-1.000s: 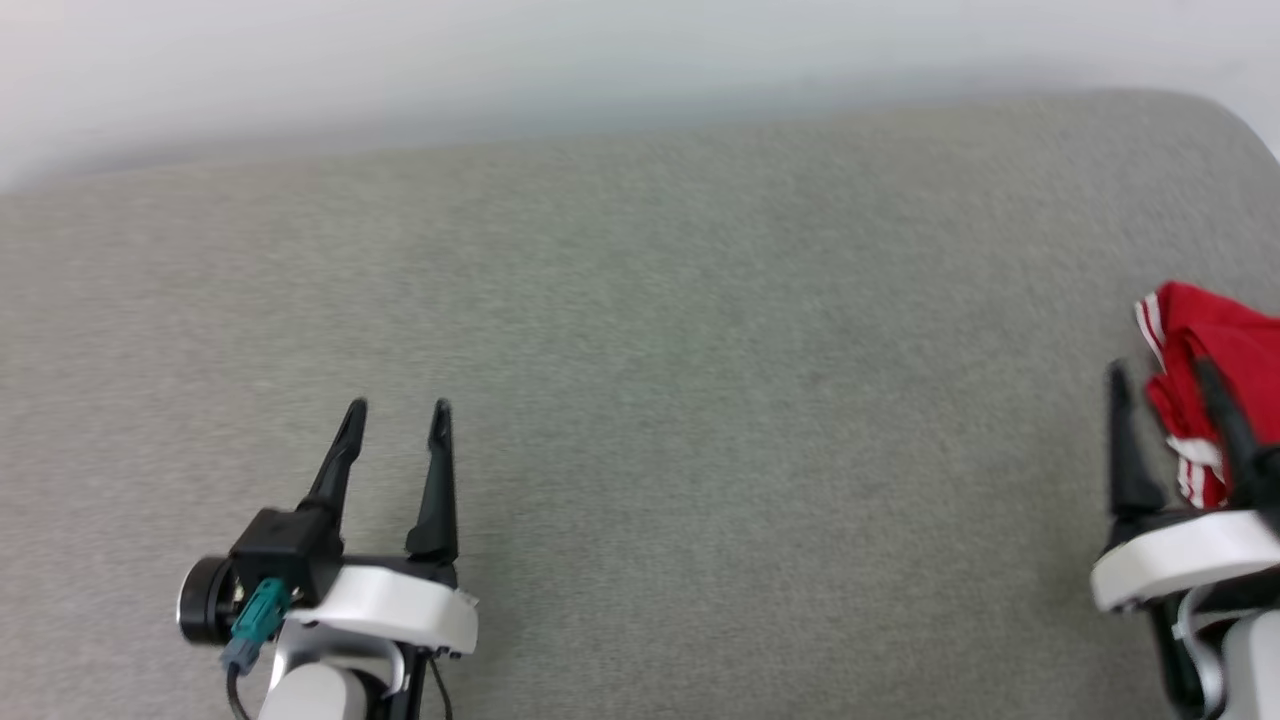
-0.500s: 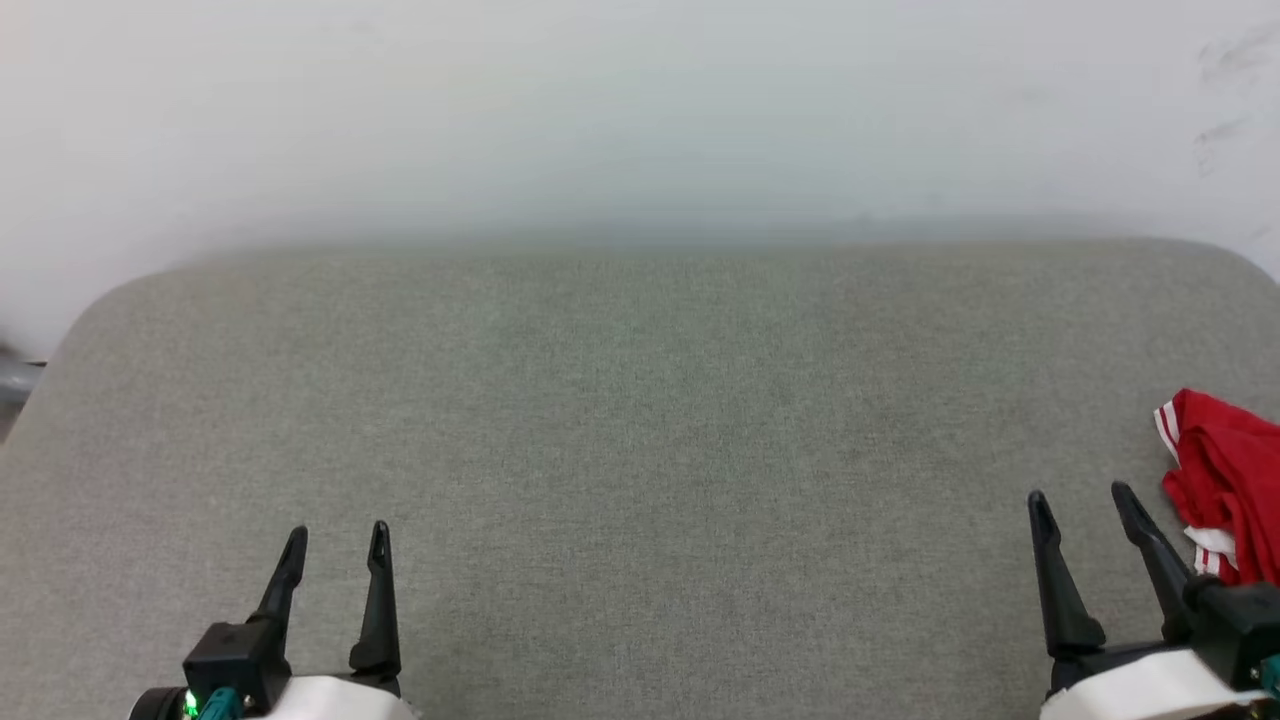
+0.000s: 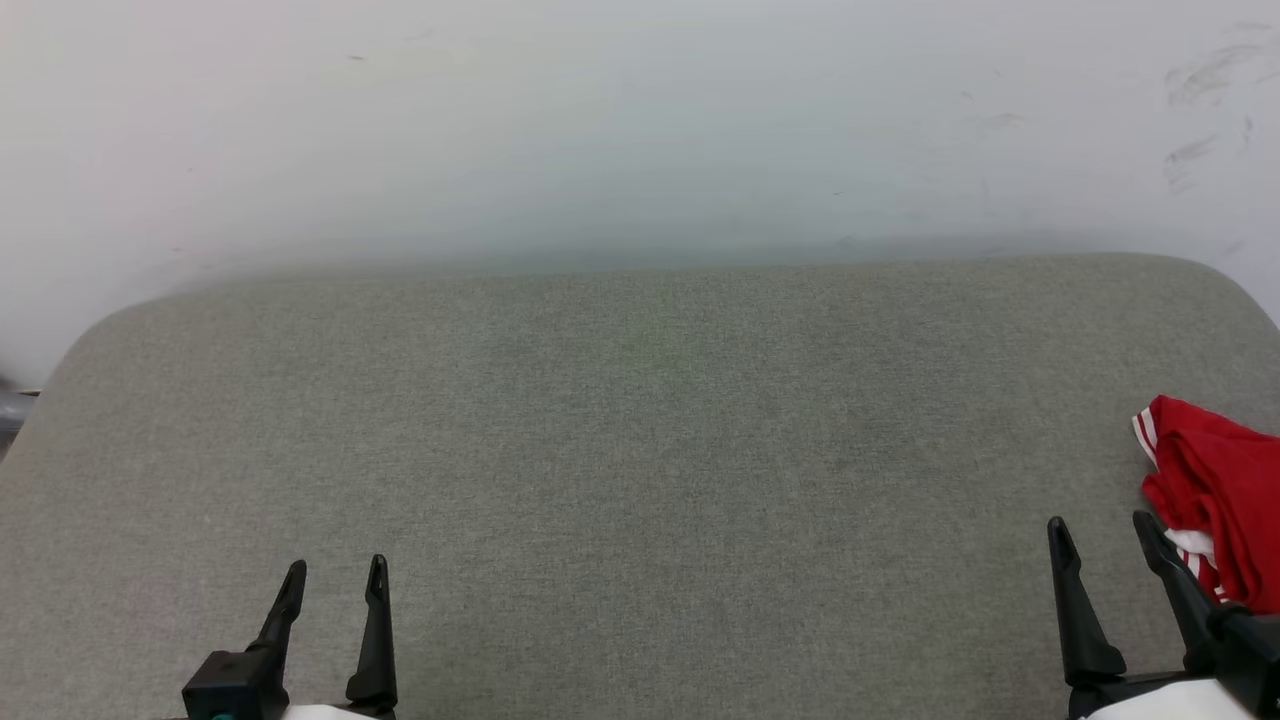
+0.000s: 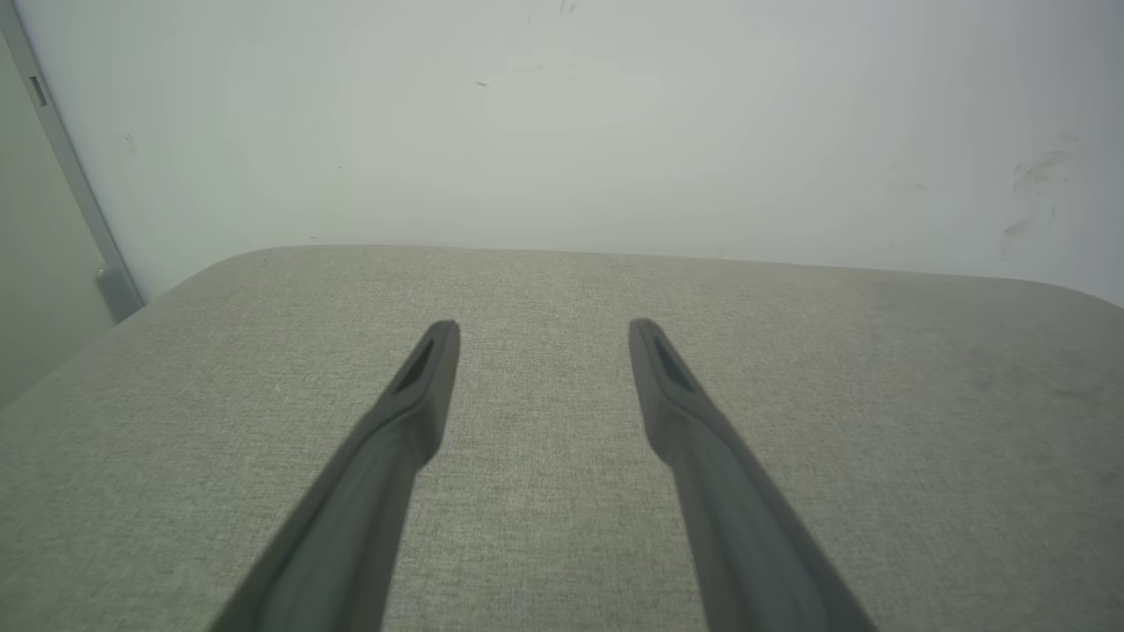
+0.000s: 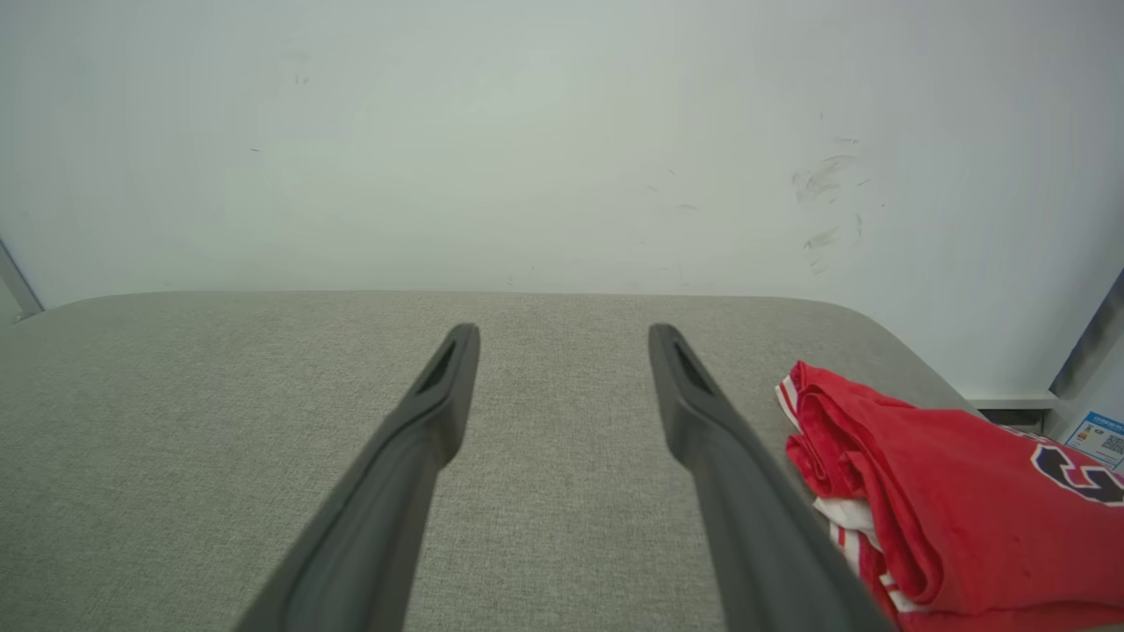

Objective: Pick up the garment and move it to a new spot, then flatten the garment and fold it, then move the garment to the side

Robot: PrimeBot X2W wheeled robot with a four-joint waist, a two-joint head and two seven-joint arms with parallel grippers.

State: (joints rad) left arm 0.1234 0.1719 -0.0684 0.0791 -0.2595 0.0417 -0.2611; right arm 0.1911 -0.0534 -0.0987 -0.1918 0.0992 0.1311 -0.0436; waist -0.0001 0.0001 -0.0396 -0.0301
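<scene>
The garment [image 3: 1215,500], a bright red shirt with red-and-white striped trim, lies folded at the right edge of the grey padded surface [image 3: 640,450]. In the right wrist view the garment [image 5: 931,518] rests just right of my right finger, with black white-outlined lettering on its right part. My right gripper [image 3: 1100,530] stands open at the lower right, beside the garment and apart from it, holding nothing. At the lower left my left gripper [image 3: 336,575] is open and empty. The left wrist view has the left gripper [image 4: 537,329] above bare grey fabric.
A pale wall [image 3: 640,130] rises directly behind the padded surface. The surface's rounded corners sit at the far left and far right. A grey vertical post [image 4: 70,184] stands off the left end, and a small label [image 5: 1098,436] shows beyond the right end.
The head camera has tilted up, so more wall shows and both grippers sit lower in view. The right gripper, earlier in front of the garment, now stands beside and left of it.
</scene>
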